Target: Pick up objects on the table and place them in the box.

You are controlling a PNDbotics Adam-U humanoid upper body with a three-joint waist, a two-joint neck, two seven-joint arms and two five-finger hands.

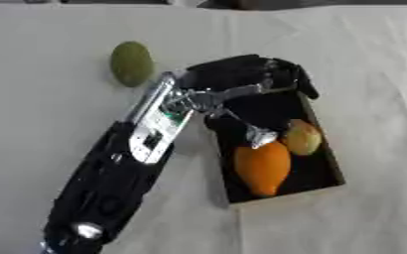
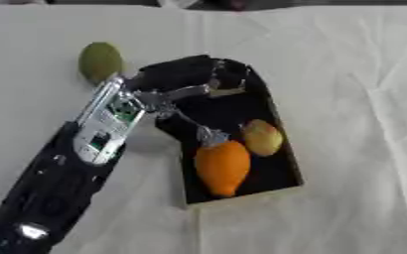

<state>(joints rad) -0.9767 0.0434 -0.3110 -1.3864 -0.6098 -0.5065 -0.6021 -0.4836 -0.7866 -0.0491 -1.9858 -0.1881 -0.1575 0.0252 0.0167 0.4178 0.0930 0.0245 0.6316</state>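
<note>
Oval orange fruit point(image 1: 262, 168) in black box point(image 1: 325, 149)

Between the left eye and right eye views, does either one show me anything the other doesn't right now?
Only the left eye view: nothing extra that I can make out.

Only the right eye view: more bare cloth to the right of the box.

Both share: the left hand over the far end of the box, fingers curled, with nothing visibly held; an orange fruit and a yellow-green fruit lying in the box; a green fruit on the white tablecloth to the left of the hand. The right hand shows in neither.
</note>
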